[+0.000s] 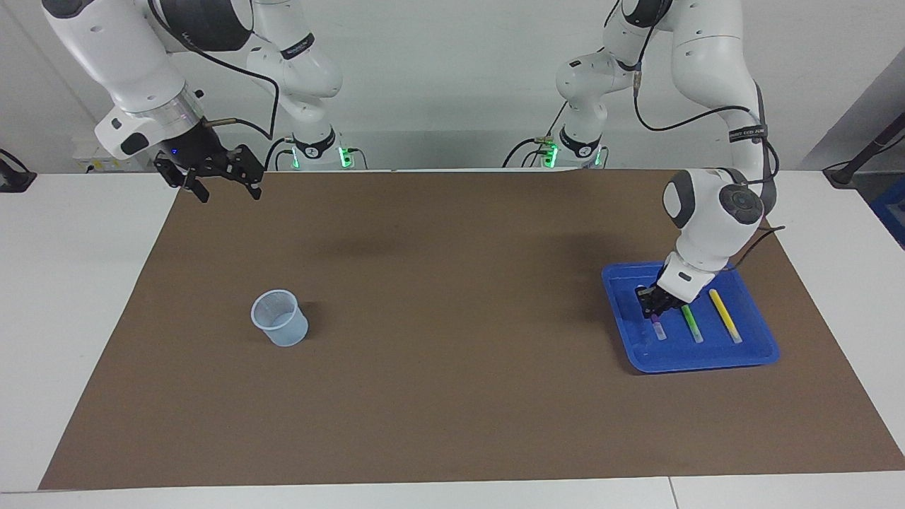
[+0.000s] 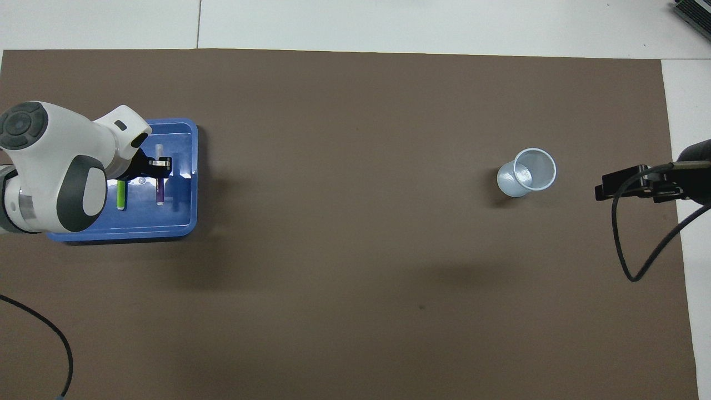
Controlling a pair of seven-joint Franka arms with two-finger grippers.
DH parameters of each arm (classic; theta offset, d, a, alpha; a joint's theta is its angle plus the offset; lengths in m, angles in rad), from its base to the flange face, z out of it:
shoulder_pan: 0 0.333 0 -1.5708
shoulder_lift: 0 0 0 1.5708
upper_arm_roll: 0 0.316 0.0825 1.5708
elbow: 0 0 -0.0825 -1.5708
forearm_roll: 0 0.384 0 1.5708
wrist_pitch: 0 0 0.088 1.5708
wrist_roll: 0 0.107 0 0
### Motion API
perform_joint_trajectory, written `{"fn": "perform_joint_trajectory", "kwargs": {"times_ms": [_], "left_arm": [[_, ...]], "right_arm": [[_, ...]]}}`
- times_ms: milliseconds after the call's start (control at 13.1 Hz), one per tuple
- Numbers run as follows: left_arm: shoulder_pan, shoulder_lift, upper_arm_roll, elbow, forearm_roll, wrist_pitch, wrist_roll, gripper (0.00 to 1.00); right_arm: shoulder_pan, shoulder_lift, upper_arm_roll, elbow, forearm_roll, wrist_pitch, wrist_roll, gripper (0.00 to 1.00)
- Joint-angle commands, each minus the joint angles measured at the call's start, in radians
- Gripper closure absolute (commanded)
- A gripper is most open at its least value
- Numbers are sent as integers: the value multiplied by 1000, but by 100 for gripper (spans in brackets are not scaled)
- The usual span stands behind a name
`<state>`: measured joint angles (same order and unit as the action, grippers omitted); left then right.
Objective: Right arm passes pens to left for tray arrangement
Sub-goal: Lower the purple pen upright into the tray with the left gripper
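Observation:
The blue tray (image 1: 707, 359) lies toward the left arm's end of the table. Three pens lie side by side in it: yellow (image 1: 725, 315), green (image 1: 692, 324) and purple (image 1: 659, 329). My left gripper (image 1: 657, 305) is down in the tray across the purple pen's middle. In the overhead view the left gripper (image 2: 157, 166) sits across the purple pen (image 2: 159, 191), the green pen (image 2: 120, 197) lies beside it, and the arm hides the yellow pen. My right gripper (image 1: 225, 185) is open and empty, raised over the table edge at the right arm's end.
A small translucent pale blue cup (image 1: 280, 318) stands upright on the brown mat toward the right arm's end; it also shows in the overhead view (image 2: 527, 172). The right gripper (image 2: 605, 191) hangs beside it, with a black cable looping below.

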<state>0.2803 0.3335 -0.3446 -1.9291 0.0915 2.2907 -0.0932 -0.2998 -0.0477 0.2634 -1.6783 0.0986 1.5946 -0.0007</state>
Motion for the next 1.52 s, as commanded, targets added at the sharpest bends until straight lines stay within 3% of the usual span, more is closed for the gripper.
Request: {"fn": "perform_joint_trajectory", "kwargs": {"times_ms": [0,686,762,838,915,1296,1448], "left_arm": [[3,1,-1,-36,24,22,-51,100],[5,1,1,-73,27,73,-56,100],[5,1,1,-73,27,72,-48,88],[16,2,1,-73,27,73,-36,53],[19,2,0,-73,28,76,-5,35],[20,2,-1,-73,28,75,7,34],[19,2,-1,-71,28,75,9,29]], "right_arm": [[-15,-27,13,-29,-14,18,10,0],[-16,-27,13,-31,-14,16,8,0],[-16,-27,13,-31,-14,18,8,0],[-15,-27,14,-29,-14,18,8,0],[-13,-27,14,-29,-14,18,8,0],[-13,-27,14,-29,-14,18,8,0],[-13,-27,14,-29,-14,18,8,0]]}}
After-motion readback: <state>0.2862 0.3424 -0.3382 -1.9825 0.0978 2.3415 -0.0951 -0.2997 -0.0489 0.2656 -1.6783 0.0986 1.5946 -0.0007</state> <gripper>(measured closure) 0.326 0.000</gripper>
